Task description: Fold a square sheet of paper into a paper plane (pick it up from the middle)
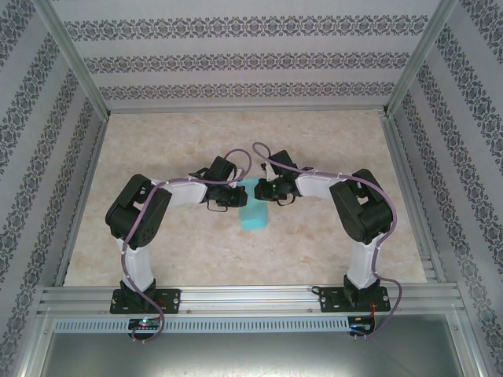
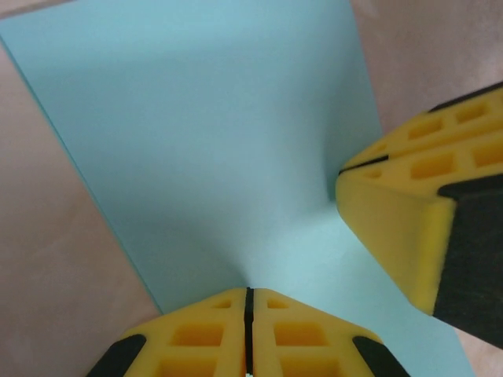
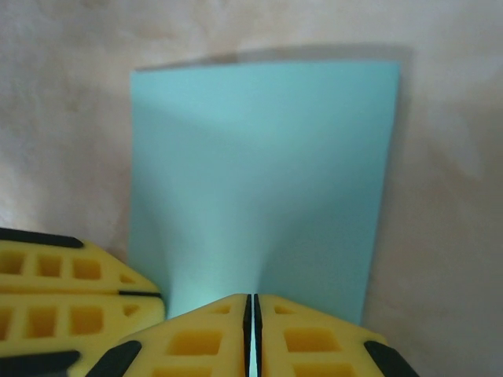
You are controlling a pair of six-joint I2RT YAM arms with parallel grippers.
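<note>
The square sheet of paper [image 1: 254,215] is plain teal-blue and sits mid-table between the two arms. My left gripper [image 1: 233,196] is shut on its left side. In the left wrist view the sheet [image 2: 212,133] puckers into my closed yellow fingertips [image 2: 249,292]. My right gripper [image 1: 262,191] is shut on the sheet from the right. The sheet [image 3: 263,165] puckers toward that gripper's tip [image 3: 252,298], and a sliver of teal shows between the pads. Each wrist view also catches the other gripper's fingers [image 2: 393,228] [image 3: 71,287] close beside its own. The sheet's far part rests on the table.
The beige marbled tabletop [image 1: 157,149] is bounded by aluminium rails [image 1: 251,297] at the near edge and patterned walls [image 1: 236,55] on three sides. Both arms bend inward from their bases [image 1: 145,298] [image 1: 354,297], with cables looping over the wrists.
</note>
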